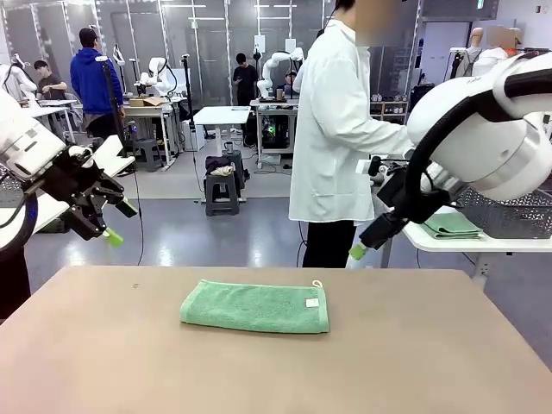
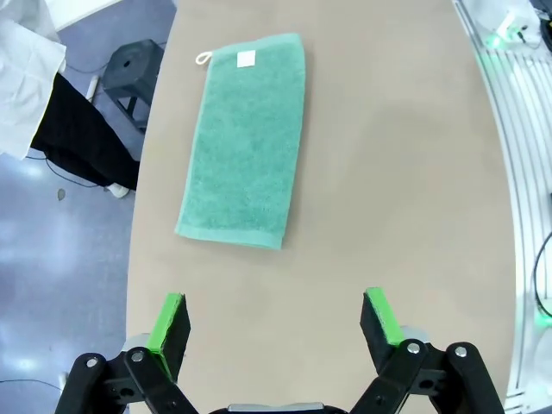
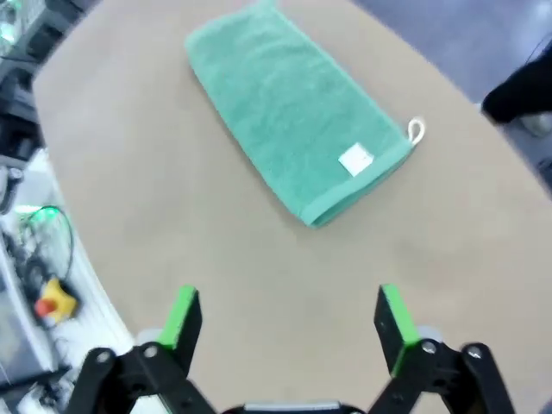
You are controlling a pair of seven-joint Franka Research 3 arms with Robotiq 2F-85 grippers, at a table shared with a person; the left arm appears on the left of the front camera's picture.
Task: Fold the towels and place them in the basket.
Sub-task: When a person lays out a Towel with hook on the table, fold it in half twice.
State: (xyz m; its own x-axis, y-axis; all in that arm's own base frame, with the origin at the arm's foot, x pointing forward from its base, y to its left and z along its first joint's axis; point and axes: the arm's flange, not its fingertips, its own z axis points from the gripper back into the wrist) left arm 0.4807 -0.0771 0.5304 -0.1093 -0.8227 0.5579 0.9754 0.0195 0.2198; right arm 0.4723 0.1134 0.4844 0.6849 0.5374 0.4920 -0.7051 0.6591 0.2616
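Fuzzy terry towel (image 1: 254, 306) on a smooth matt worktop (image 1: 414, 362)
The mint cloth looks soft and nubby; the tan surface looks dull; the basket (image 1: 509, 214), at the right edge, is dark perforated plastic.

Left pincer (image 2: 274, 315) spread wide, right pincer (image 3: 289, 310) likewise, both arms raised

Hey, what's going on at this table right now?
Nothing is being handled at this moment. A mint green towel lies flat on the brown table. The left gripper and the right gripper hover above the table on either side, both open and empty. A person in a white coat stands at the far side, turned toward a side table where a second green towel lies folded by a dark mesh basket.
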